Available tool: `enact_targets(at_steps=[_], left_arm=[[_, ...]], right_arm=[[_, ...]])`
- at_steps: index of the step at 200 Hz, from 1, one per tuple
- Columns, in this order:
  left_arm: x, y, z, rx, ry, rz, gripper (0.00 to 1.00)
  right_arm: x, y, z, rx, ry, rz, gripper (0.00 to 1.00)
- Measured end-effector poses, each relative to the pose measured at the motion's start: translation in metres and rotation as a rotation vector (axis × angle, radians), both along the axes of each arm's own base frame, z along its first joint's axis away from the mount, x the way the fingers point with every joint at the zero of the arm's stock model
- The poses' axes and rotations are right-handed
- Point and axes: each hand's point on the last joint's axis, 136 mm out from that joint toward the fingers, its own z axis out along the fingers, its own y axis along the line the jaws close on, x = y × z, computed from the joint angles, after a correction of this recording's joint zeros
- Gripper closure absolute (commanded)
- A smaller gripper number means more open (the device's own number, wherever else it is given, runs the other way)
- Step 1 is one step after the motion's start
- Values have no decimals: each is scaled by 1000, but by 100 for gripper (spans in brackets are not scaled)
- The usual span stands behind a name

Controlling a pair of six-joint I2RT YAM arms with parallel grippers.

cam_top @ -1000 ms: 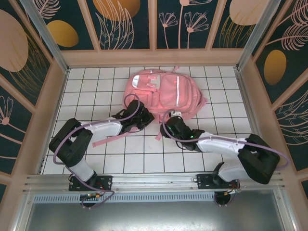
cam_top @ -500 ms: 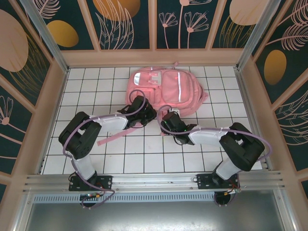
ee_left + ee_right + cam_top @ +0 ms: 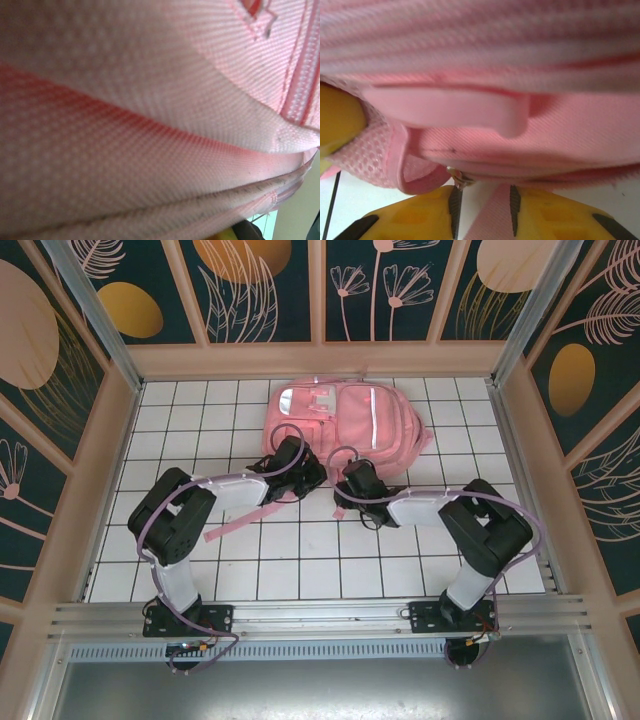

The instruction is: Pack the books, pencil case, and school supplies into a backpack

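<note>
Two claws of mine meet the near edge of the pink backpack (image 3: 345,420), which lies at the far middle of the tiled tabletop (image 3: 300,560). My left claw (image 3: 303,472) is closed tight at the near-left corner, with woven pink fabric right against its camera. My right claw (image 3: 484,197) sits just right of it, jaws narrow, a pink strap (image 3: 490,220) between them; I cannot tell whether they pinch it.

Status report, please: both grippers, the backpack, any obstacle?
Left gripper shut, against large soft pink fabric backpack. Right gripper open, astride narrow pink webbing strap. Another long pink strap trails loose nearby.
</note>
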Motion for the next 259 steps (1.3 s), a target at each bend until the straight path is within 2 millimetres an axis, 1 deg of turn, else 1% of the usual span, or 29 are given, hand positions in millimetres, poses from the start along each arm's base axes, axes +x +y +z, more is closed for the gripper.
enact_targets(at_steps=[23,48,60,74,108,145,188,198,205,216,259], left_arm=[[1,0,-1,-2,3,-1,100],[2,-1,-1,-5,4,-2,100],[3,-1,0,-8,4,-3,100],[4,-1,1,-10,3,-2,100],[6,-2,1,-13,2,-1,100],[6,-2,1,-14,4,-2,100],[6,-2,1,-16,5,-3,100],[6,-1,1,-18,5,-3,100],[6,-2,1,-18,5,-3,100],[7,-1,2,-20,3,-2,100],[8,-1,2,-22,0,1,100]], right_arm=[[4,4,0,-6,-4,9,69],[9,7,-6,-20,2,12,71],[10,8,-11,-29,7,9,70],[12,8,-11,-31,4,8,64],[17,7,-10,-44,-7,-12,66],[19,5,-10,-46,-15,-27,66],[23,6,-8,-12,-16,-67,78],[23,6,-7,-3,-17,-72,88],[24,7,-7,4,-17,-79,94],[25,7,-6,13,-18,-88,100],[27,5,-6,14,-22,-97,100]])
